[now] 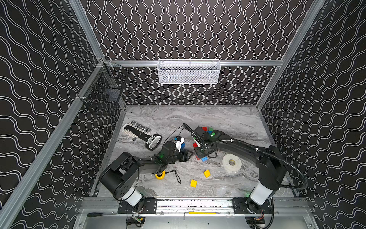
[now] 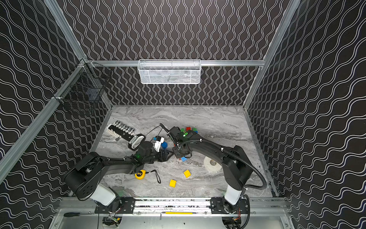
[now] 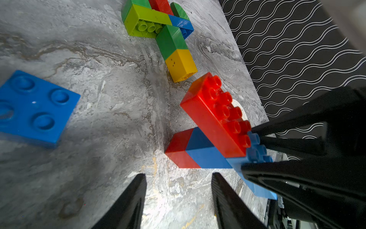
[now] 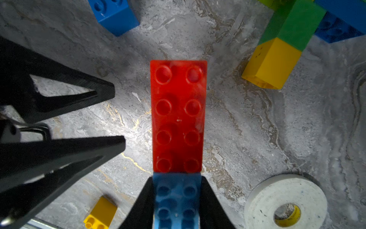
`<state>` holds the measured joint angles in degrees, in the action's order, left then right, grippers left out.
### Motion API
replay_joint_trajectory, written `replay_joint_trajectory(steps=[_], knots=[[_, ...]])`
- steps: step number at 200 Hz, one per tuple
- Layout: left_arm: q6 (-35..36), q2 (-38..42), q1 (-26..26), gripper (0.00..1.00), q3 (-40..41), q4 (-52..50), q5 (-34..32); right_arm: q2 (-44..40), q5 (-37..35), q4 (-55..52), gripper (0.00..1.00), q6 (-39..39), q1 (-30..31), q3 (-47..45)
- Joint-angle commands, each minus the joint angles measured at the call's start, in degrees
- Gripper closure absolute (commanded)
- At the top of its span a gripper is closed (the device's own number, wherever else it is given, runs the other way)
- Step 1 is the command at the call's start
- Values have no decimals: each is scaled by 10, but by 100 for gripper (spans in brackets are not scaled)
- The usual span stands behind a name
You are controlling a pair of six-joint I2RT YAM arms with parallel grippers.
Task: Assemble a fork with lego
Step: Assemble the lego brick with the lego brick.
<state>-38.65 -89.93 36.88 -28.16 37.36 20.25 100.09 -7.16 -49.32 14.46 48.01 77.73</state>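
Left pincer [image 3: 178,175] hangs spread and empty, past the lego [image 3: 206,158] from the tape roll [image 4: 263,198]. Right pincer [image 4: 176,178] pinches a blue brick [image 4: 176,202] joined to 1 long red brick [image 4: 178,115], near the roll. Looks like handle-building; next, press them tight.

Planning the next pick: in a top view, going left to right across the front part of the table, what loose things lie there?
From the left: yellow tape measure → nearer yellow brick → farther yellow brick → white tape roll.
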Motion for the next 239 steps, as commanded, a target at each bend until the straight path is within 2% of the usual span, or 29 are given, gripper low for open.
replay_joint_trajectory(steps=[1,53,63,75,81,102,110,126,141,154,193,216,239], knots=[[9,2,0,43,-3,10,3,15,12,-35,100,0,1,-1],[9,12,0,43,-1,7,-1,17,12,-35,100,1,-1,3],[10,16,0,42,-1,3,-2,12,13,-31,83,3,-3,3],[9,25,0,41,0,-2,-4,3,14,-23,54,2,-6,3],[9,29,1,40,0,-5,-6,-3,14,-17,42,1,-6,3],[13,51,0,37,-2,-29,-14,-35,14,8,14,-3,-8,6],[15,61,-1,36,-3,-39,-17,-52,8,22,8,-5,-8,4],[23,88,-8,34,-2,-66,-31,-95,-11,73,10,-16,-8,-13],[29,119,-27,34,7,-89,-40,-121,-27,133,16,-30,-8,-33],[29,143,-59,34,18,-102,-37,-109,-17,147,22,-36,-8,-17],[30,188,-192,35,51,-124,2,51,32,69,39,-91,-7,148],[25,194,-258,36,64,-118,27,133,71,70,40,-150,-8,222],[15,182,-295,36,70,-99,52,231,68,-1,39,-187,-9,337]])
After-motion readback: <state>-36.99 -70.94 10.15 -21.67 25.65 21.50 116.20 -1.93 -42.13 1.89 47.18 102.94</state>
